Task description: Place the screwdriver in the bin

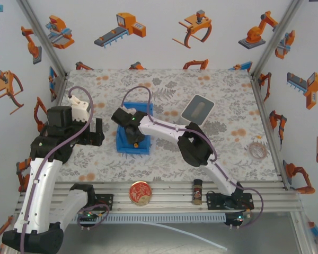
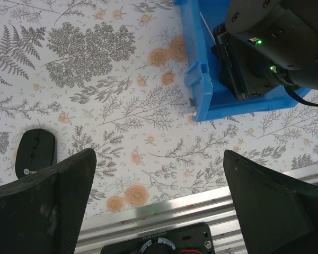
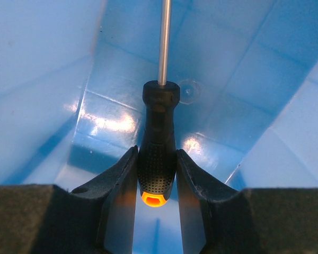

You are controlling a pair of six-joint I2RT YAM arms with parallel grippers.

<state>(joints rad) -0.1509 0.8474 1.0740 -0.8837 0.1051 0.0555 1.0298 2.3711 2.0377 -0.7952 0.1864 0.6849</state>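
A white box with a grey top (image 1: 197, 109) lies to the right of the blue rectangular plastic bin (image 1: 128, 148). A black computer mouse (image 2: 36, 152) rests on the floral table (image 2: 122, 79), apart from the bin. The right gripper (image 3: 156, 161) reaches inside the bin (blue walls all round it), clamped on the handle of the slim black-handled, orange-ended screwdriver (image 3: 158, 137). The left gripper (image 2: 159, 201) hovers beside the bin, fingers spread wide.

Bin (image 3: 244, 63): plain glossy blue.
Screwdriver (image 3: 158, 153): black dimpled handle, orange end, silver shaft.
Counter (image 1: 222, 90): white cover, grey fern-and-leaf print, scattered orange blossoms.
Mouse (image 2: 36, 152): black.
Left fingers (image 2: 47, 206), right fingers (image 3: 116, 201): matt black.
Box (image 1: 197, 109), far right: white rim, grey top.
Tin (image 1: 140, 192), near edge: red, pale centre pattern.
Walls (image 1: 159, 47): white, orange-and-blue machine motifs.
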